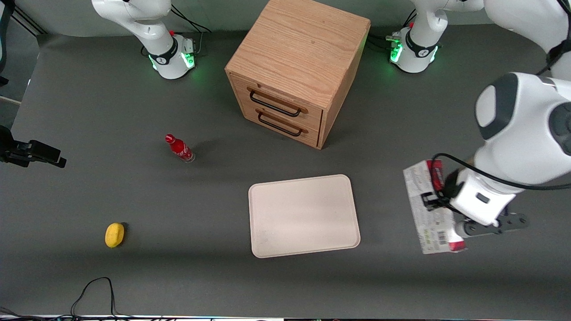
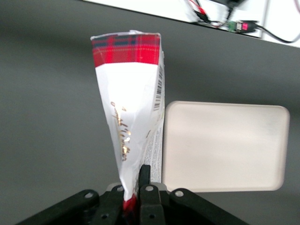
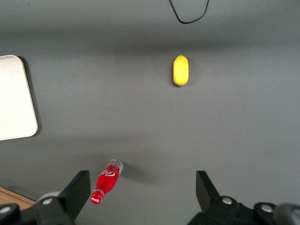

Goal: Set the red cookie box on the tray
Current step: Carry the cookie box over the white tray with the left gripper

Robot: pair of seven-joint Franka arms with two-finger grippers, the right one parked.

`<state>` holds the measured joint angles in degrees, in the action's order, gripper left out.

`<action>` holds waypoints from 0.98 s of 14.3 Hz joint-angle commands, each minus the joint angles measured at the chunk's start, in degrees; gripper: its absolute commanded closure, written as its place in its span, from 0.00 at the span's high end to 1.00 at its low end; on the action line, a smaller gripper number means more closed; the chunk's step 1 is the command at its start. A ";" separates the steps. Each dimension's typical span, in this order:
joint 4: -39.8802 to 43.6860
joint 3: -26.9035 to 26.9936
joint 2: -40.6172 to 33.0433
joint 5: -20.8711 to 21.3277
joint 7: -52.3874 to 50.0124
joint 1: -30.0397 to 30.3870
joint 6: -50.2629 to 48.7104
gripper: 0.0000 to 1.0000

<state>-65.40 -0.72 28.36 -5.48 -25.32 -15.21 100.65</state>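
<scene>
From my front camera, starting at the parked arm's end of the table, I see a yellow lemon-like object (image 1: 114, 235) lying near the camera edge. Farther from the camera stands a small red bottle (image 1: 179, 148) with a red cap. Next comes the wooden cabinet (image 1: 296, 71), its two drawers with dark handles both shut. Nearer to the camera than the cabinet lies the tray (image 1: 304, 216), cream-white and flat on the grey table (image 1: 134, 276), with nothing on it. Toward the working arm's end I see the red cookie box (image 1: 429, 209), its white-grey panel with a barcode facing up, red showing at both ends. It sits beside the tray, apart from it, not over the rim. My gripper (image 1: 440, 199) is at the box; on the wrist camera its fingers (image 2: 145, 180) are clamped on the box's (image 2: 125, 108) narrow end, and the box appears lifted off the table, with the tray (image 2: 225, 145) beside it
</scene>
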 commanded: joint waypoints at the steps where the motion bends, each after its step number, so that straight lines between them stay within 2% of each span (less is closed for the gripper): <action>1: 0.97 -4.01 2.30 3.52 -9.45 -2.97 1.30 0.00; 3: -0.77 -8.40 4.94 12.29 -15.96 -4.39 3.75 0.00; 4: -3.13 -9.90 5.82 14.95 -17.90 -4.39 5.42 0.00; 8: -15.01 -9.66 7.75 16.20 -18.45 -4.39 19.90 0.00; 14: -14.94 -7.55 15.14 17.96 -17.31 -5.18 26.79 0.00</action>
<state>-80.36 -9.15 43.45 11.41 -42.71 -19.83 126.88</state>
